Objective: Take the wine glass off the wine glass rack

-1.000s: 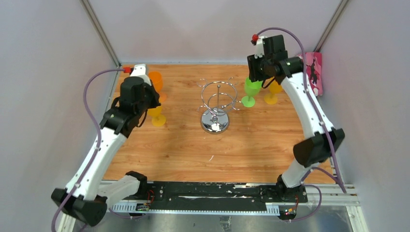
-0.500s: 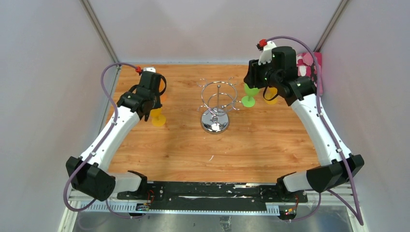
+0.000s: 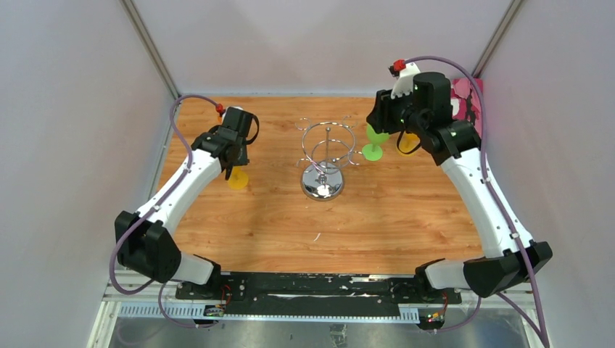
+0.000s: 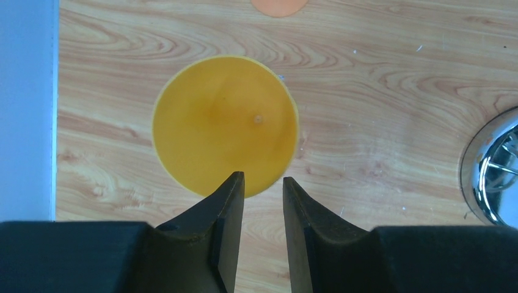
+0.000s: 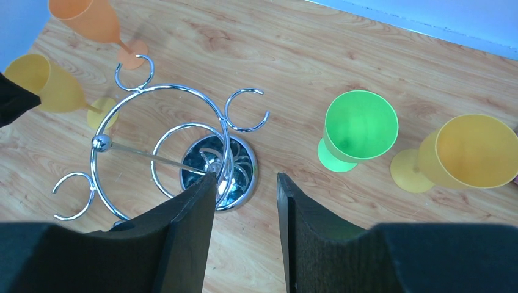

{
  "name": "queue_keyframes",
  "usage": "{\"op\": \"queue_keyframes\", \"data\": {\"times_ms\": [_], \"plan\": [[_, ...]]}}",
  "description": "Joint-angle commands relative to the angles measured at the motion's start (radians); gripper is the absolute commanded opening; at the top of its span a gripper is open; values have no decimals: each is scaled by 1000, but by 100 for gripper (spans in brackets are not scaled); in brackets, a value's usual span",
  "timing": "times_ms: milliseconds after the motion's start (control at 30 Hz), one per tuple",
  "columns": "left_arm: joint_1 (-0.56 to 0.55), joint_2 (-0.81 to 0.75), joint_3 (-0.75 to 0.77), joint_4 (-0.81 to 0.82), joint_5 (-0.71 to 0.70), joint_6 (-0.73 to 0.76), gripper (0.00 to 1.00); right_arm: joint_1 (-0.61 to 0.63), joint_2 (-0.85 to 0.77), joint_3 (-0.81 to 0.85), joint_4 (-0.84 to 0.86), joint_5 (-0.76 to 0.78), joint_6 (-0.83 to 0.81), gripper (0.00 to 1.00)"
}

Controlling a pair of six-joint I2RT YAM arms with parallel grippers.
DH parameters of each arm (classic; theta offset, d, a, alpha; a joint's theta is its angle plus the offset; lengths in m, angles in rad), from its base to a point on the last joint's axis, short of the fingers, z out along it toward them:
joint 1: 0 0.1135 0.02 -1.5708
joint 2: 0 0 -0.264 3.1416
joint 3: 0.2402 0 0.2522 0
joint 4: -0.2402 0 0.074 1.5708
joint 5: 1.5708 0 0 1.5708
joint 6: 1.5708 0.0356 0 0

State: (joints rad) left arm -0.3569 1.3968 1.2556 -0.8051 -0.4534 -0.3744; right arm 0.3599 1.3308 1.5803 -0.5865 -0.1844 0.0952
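The chrome wine glass rack [image 3: 327, 148] stands mid-table on its round base; its curled arms hold no glass, as the right wrist view [image 5: 165, 131] shows. A yellow wine glass [image 3: 237, 178] stands left of it. My left gripper [image 3: 233, 154] hovers right above this glass [image 4: 225, 125], open and empty [image 4: 263, 180]. A green wine glass [image 3: 373, 143] stands right of the rack and shows in the right wrist view [image 5: 359, 126]. My right gripper [image 3: 381, 122] is above it, open and empty [image 5: 246, 177].
A second yellow glass [image 5: 473, 149] stands right of the green one. An orange glass [image 5: 85, 18] stands at the back left, its foot at the top edge of the left wrist view [image 4: 279, 5]. A pink box [image 3: 469, 98] leans on the right wall.
My left arm has swung in and lowered its gripper over the left yellow glass, hiding the orange one from above. My right arm has risen slightly above the green glass.
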Motion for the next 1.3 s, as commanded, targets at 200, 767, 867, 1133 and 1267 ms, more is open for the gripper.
{"op": "queue_keyframes", "data": {"times_ms": [200, 767, 867, 1133, 1267], "plan": [[-7, 99, -15, 69, 18, 0, 17, 15, -71, -45, 46, 3, 11, 45], [-7, 117, 129, 70, 230, 15, 0, 14, -88, -73, 66, 15, 14, 45], [-7, 159, 206, 70, 242, 16, 0, 14, -93, -78, 70, 10, 17, 45], [-7, 393, 489, 52, 325, 15, 0, 14, -116, -85, 72, 13, 17, 45], [-7, 493, 602, 31, 335, 23, 0, 14, -123, -90, 73, 14, 18, 45]]}}
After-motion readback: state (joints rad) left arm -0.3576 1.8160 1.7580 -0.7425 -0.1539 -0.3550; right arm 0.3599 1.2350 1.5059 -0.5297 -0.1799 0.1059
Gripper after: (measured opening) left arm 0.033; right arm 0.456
